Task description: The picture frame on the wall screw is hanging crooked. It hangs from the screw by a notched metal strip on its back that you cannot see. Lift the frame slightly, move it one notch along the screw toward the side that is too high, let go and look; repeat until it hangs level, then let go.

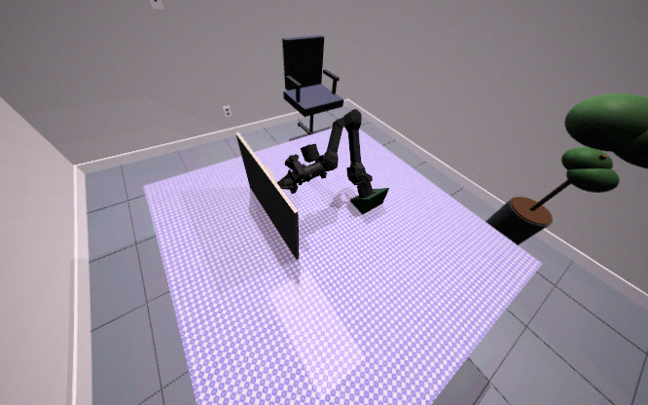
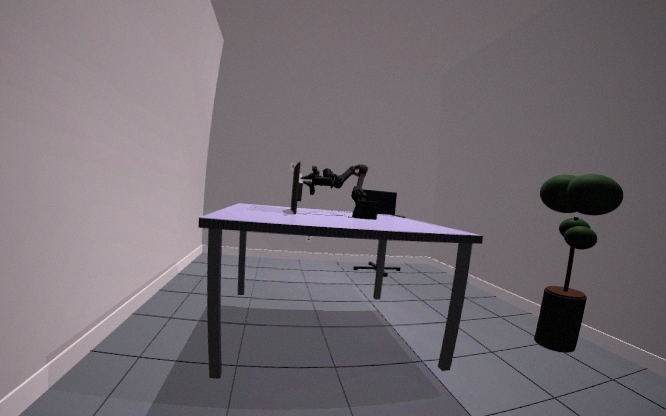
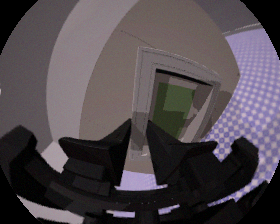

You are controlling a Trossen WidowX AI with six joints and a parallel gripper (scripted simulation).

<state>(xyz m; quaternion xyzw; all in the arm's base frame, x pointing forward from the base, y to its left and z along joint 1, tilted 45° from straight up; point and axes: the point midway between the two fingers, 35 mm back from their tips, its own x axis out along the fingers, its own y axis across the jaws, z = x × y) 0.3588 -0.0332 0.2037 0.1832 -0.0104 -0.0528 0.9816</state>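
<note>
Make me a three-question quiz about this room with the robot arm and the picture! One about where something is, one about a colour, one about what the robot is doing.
1. Where is the office chair?
A. behind the table, past the robot
B. on top of the table
C. beside the potted plant

2. What colour is the middle of the picture frame?
A. red
B. green
C. yellow

3. What is the gripper doing?
A. wide open, away from the wall panel
B. shut on nothing
C. shut on the picture frame

Answers:
1. A, in the top view it stands on the floor beyond the table's far edge.
2. B, the wrist view shows a green patch inside the pale border.
3. C, the fingers pinch the frame's top edge.
</note>
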